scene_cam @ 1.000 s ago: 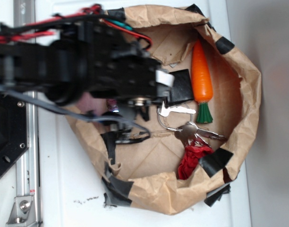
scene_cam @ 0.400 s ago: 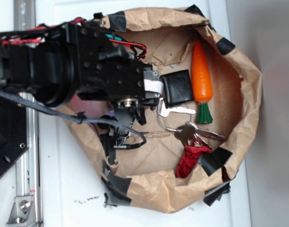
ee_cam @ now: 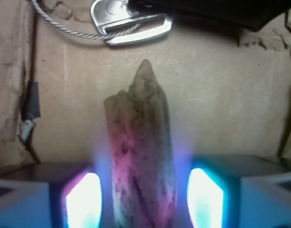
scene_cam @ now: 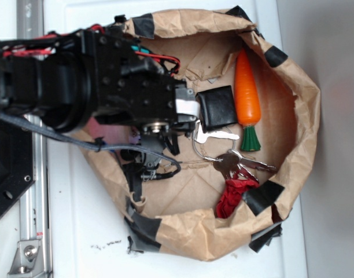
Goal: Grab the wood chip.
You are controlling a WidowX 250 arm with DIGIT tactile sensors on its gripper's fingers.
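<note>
The wood chip (ee_cam: 140,142) is a rough brown sliver with a pointed far end, lying flat on the paper floor of the bag. In the wrist view it runs straight up the middle between my gripper's (ee_cam: 143,202) two glowing pads, left pad (ee_cam: 83,199) and right pad (ee_cam: 205,199). A narrow gap shows on each side of the chip, so the gripper is open around it. In the exterior view the black arm and gripper (scene_cam: 151,165) reach into the left half of the bag and hide the chip.
The brown paper bag (scene_cam: 304,116) has rolled walls patched with black tape. Inside lie an orange toy carrot (scene_cam: 247,92), a black wallet (scene_cam: 217,107), a silver key (scene_cam: 214,136) on a wire ring, a key bunch (scene_cam: 235,162) and a red cloth (scene_cam: 232,197). The silver key (ee_cam: 131,21) lies just beyond the chip's tip.
The arm has drawn back to the left, uncovering the black wallet, and settled lower in the bag. Over the last half second it barely moved.
</note>
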